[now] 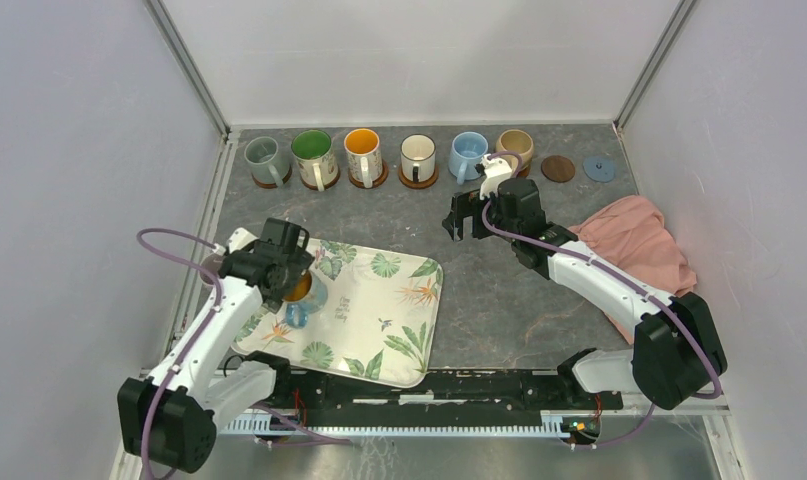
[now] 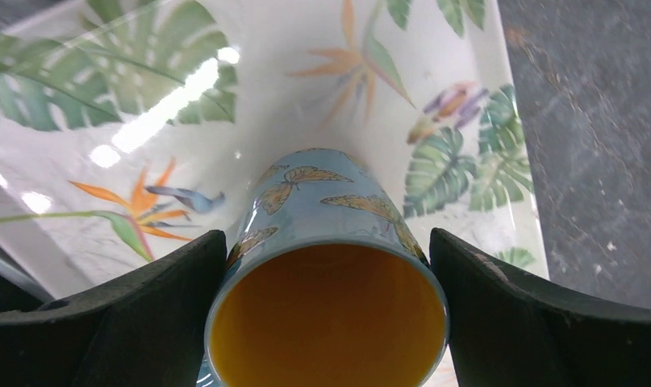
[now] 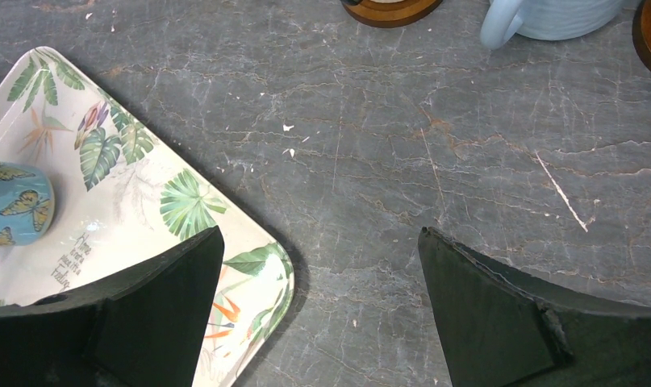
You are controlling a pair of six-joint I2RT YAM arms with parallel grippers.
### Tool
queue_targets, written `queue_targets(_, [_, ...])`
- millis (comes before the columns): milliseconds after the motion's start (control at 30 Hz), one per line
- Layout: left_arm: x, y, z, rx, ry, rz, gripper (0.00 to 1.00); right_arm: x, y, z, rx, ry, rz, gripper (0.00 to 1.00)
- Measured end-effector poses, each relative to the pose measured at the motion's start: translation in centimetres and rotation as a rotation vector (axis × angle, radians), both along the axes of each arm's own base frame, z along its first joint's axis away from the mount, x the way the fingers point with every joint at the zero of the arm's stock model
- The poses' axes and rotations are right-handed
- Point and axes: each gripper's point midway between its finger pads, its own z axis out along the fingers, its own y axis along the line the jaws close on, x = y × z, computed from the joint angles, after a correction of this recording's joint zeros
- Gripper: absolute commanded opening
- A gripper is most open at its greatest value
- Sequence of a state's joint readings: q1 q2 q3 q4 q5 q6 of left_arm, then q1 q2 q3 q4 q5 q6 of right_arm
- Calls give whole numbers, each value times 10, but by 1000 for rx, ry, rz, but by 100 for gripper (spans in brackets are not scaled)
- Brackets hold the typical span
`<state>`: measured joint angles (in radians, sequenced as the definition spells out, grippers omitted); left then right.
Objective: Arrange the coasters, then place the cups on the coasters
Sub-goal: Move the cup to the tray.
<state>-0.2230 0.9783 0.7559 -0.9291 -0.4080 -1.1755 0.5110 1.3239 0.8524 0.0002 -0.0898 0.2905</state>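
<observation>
Blue butterfly mug [image 2: 322, 201], orange inside, stands on the leaf-print tray [image 1: 379, 310] at eight o'clock. Left gripper [image 2: 326, 242] spread, a finger either side of its rim, seemingly not yet touching. Right gripper [image 3: 318, 234] spread, empty. Glazed ceramic: rigid, slick, breakable; take it across the body, clear of the handle.

bright even light, white glare streaks on the glossy tray [image 2: 169, 105], soft shadows, mostly sharp

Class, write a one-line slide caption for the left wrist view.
Open left tool straddles a blue butterfly-print ceramic mug with orange inside, on a glossy rectangular leaf-print tray.
</observation>
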Motion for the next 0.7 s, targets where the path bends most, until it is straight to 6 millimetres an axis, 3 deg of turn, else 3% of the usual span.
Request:
queue_targets(200, [7,-27,2,-29,-3,-54,100,-1,2,0,-1,0,5,98])
queue_targets(500, [19,-30,13,12,17,-118,100,-2,4,-4,-7,9,15,98])
queue_targets(700, [32,-32,29,60,-19,-223,100,-3,5,-6,-11,13,23,98])
